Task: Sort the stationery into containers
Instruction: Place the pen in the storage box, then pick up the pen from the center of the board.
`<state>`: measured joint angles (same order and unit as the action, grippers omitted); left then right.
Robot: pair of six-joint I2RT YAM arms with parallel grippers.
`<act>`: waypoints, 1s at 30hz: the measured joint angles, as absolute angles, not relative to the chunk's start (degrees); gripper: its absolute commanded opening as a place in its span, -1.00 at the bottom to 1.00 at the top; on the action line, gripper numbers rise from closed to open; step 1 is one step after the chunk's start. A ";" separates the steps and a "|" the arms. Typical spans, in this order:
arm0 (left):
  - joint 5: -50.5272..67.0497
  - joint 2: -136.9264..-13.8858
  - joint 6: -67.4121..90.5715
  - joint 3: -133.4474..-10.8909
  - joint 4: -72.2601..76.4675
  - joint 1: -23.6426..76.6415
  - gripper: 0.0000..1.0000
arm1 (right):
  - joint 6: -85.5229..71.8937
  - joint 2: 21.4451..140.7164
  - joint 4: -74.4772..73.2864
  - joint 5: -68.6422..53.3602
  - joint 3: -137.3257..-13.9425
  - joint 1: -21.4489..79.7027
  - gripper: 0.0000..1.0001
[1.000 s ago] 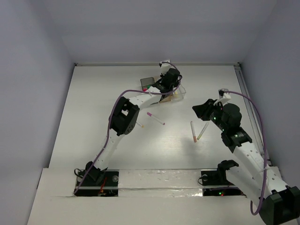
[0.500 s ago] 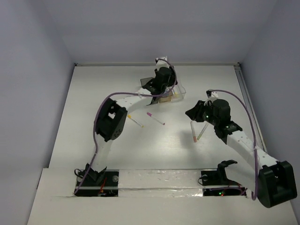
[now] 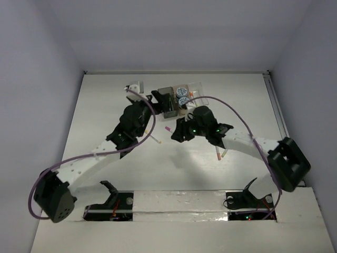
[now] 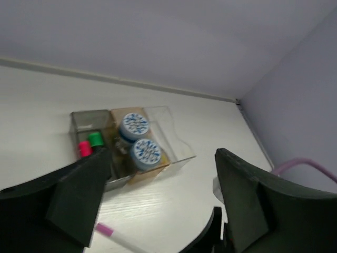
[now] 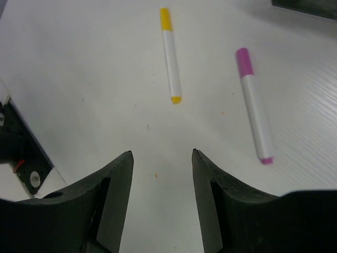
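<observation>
The containers are a joined row: a dark grey bin, an amber bin and a clear bin. Two blue-white tape rolls lie in the amber bin. A pink-capped marker and a green-capped marker sit in the grey bin. My left gripper hangs open just short of the bins, holding nothing. A magenta-capped pen and a yellow-capped pen lie on the table. My right gripper is open above the table near them.
Two more pens lie on the table under the right forearm, partly hidden. The back wall runs close behind the bins. The two grippers are near each other at mid-table.
The left gripper pulled back left from over the bins and opened, uncovering the tape rolls. The right arm swung left across the table to the magenta pen and its jaws widened.
</observation>
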<state>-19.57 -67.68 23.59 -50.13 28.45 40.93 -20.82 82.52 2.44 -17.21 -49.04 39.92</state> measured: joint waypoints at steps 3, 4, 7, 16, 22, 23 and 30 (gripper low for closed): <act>-22.94 -59.75 23.38 -43.20 26.55 40.93 0.74 | -19.68 90.41 0.86 -15.92 -55.35 43.86 0.16; -23.92 -56.84 23.38 -41.21 25.93 40.91 0.76 | -19.22 93.27 -0.12 -15.16 -57.93 45.15 0.18; -26.20 -48.45 23.35 -37.04 25.23 40.93 0.80 | -17.10 101.10 -3.22 -12.80 -65.73 47.62 0.21; -34.54 -24.73 23.66 -26.22 24.69 41.45 0.98 | -12.01 119.79 -12.99 -8.05 -87.44 50.37 0.19; -40.29 -19.53 23.33 -23.97 25.54 44.64 0.98 | -8.51 130.39 -21.15 0.73 -101.91 54.04 0.08; -40.88 -19.55 23.18 -23.92 25.50 45.10 0.98 | -7.79 131.39 -21.87 2.31 -103.61 54.70 -0.01; -43.03 -19.57 22.74 -23.92 25.50 46.06 0.98 | -5.74 133.21 -24.43 9.54 -106.61 57.65 -0.98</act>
<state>-43.03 -19.57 22.74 -23.92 25.50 46.06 -5.74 133.21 -24.43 9.54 -106.61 57.65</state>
